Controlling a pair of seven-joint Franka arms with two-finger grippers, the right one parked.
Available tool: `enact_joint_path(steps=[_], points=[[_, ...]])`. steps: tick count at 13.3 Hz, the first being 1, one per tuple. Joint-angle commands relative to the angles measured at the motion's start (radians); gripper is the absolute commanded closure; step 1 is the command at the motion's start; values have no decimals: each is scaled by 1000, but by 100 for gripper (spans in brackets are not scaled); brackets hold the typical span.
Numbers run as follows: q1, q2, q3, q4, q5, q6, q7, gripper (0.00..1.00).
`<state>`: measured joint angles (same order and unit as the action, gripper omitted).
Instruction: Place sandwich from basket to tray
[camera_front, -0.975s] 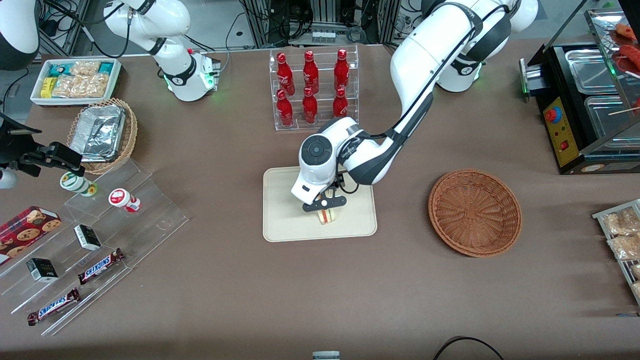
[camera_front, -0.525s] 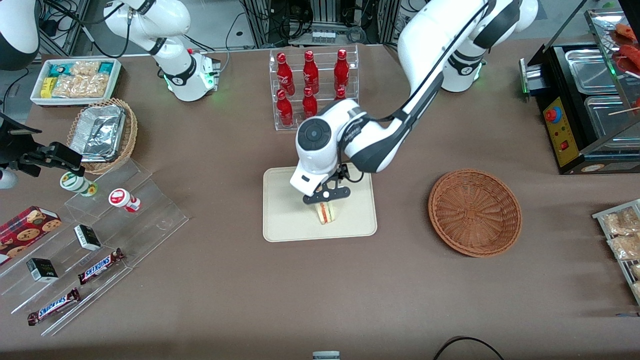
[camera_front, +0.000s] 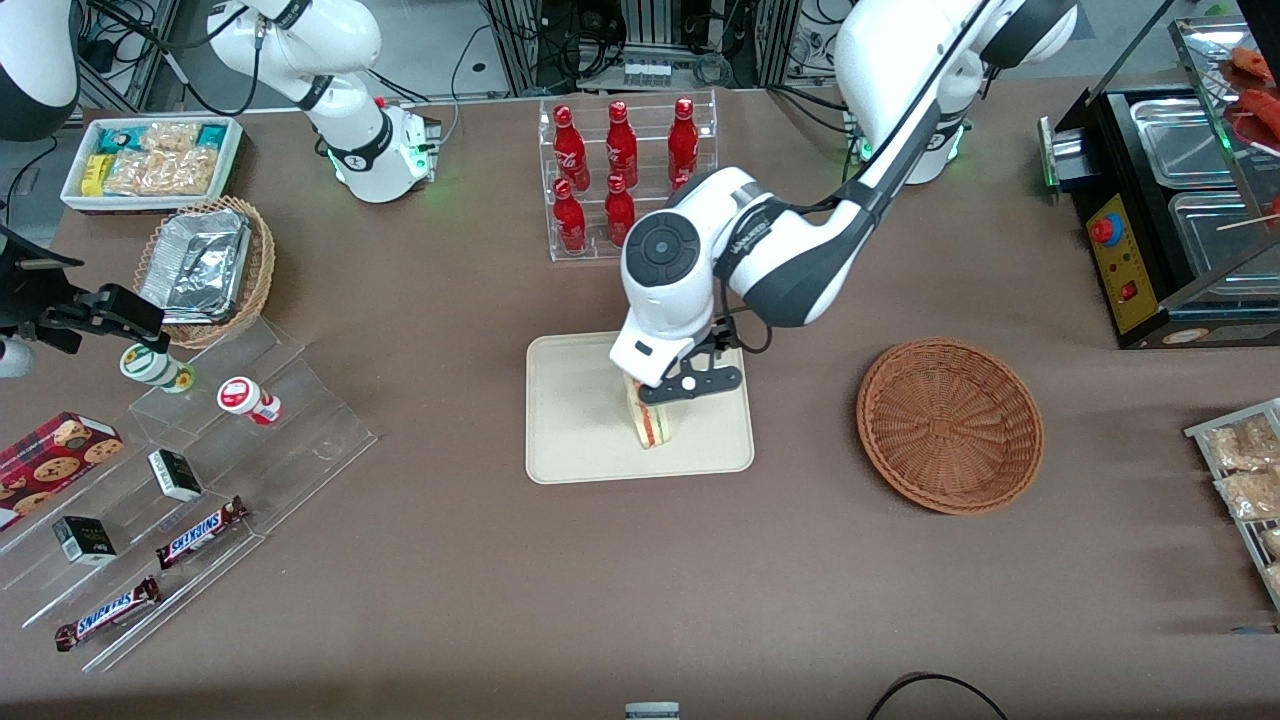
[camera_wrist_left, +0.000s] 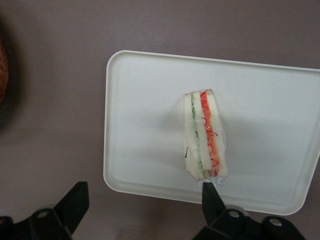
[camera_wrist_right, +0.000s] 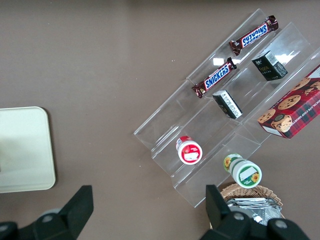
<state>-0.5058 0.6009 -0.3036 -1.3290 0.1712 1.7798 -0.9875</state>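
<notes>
The sandwich (camera_front: 652, 425) (camera_wrist_left: 205, 137), a pale wedge with red and green layers, lies on the cream tray (camera_front: 570, 420) (camera_wrist_left: 145, 110). My left gripper (camera_front: 690, 385) (camera_wrist_left: 142, 202) hangs above the tray's edge, higher than the sandwich, open and holding nothing; its fingers (camera_wrist_left: 75, 200) stand wide apart. The reddish-brown wicker basket (camera_front: 949, 425) stands empty beside the tray, toward the working arm's end of the table.
A clear rack of red bottles (camera_front: 625, 175) stands farther from the front camera than the tray. Clear stepped shelves with snack bars and jars (camera_front: 190, 470) and a tan basket of foil containers (camera_front: 205, 265) lie toward the parked arm's end. A black food warmer (camera_front: 1170, 200) sits at the working arm's end.
The gripper has risen off the sandwich and drifted toward the basket. The sandwich stays lying on the tray, more of it showing now.
</notes>
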Motion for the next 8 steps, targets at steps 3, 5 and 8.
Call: enact_joint_path(steps=[3,5,8], points=[[136,-141,0,-110,-54,-39,59,0],[196,-165,0,-110,-103,-106,163,0],[280,-200,1,-139,-111,-135,214,0]])
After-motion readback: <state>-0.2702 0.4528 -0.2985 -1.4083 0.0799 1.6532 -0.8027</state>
